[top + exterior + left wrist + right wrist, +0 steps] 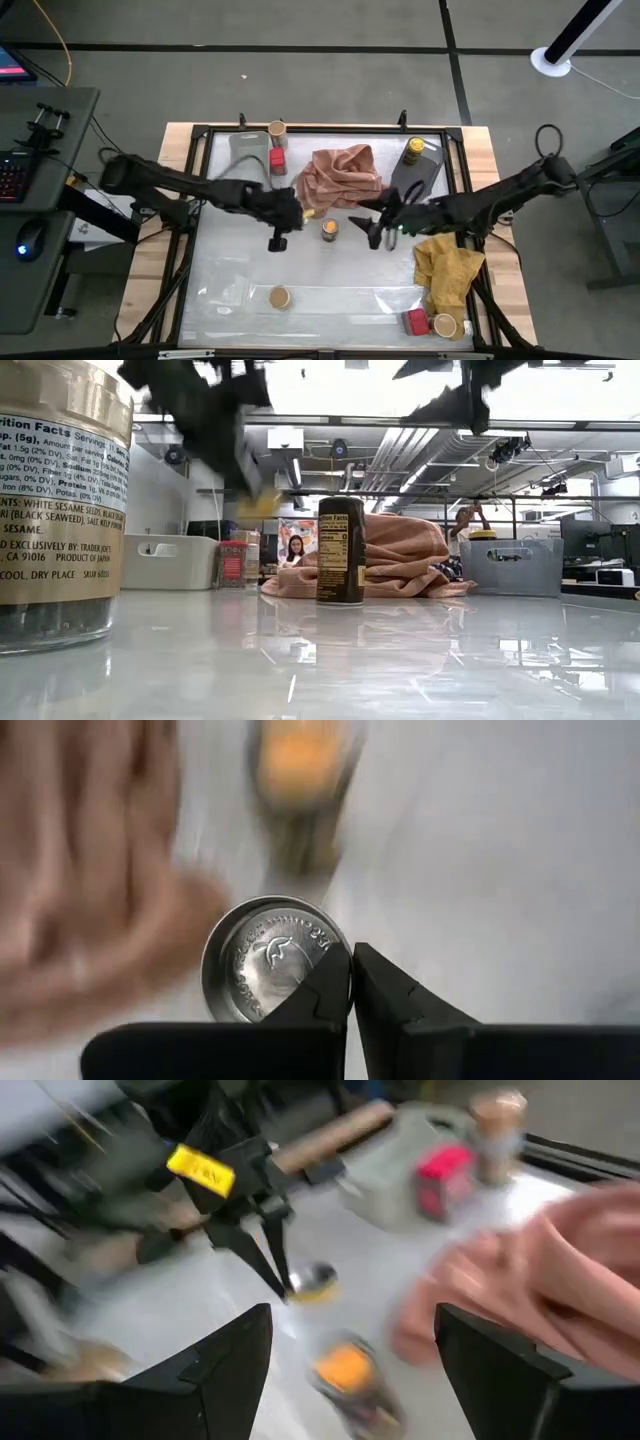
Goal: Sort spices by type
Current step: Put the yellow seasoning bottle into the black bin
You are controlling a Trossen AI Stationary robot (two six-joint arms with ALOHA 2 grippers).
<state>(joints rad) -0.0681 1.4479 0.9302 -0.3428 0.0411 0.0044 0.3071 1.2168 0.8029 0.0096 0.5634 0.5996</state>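
My left gripper (pixel 290 218) hangs above the table's middle, shut on a small round lid (pixel 272 960), silvery on one face and yellow on its side (pixel 316 1286). Just right of it a dark jar with an orange top (pixel 329 228) stands upright on the table. My right gripper (pixel 378 228) hovers open right of that jar, with nothing between its fingers (pixel 240 1355). Other spices: a tan-lidded jar (pixel 277 130) and a red box (pixel 277 160) at the far left, a yellow-lidded jar (pixel 413 150) at the far right. My left gripper pinches the lid's rim (pixel 336 946) between its two fingertips. The fingers slant down from the table's left. The lid is lifted clear of the table and sticks out to one side of the fingertips, its silvery face turned toward the wrist.
A pink cloth (pixel 345 175) lies crumpled at the far middle and a yellow cloth (pixel 450 270) at the near right. A clear tray (pixel 245 150) and a grey tray (pixel 425 180) sit along the far edge. Near the front stand a tan-lidded jar (pixel 279 297), a red box (pixel 417 322) and another tan-lidded jar (pixel 446 325).
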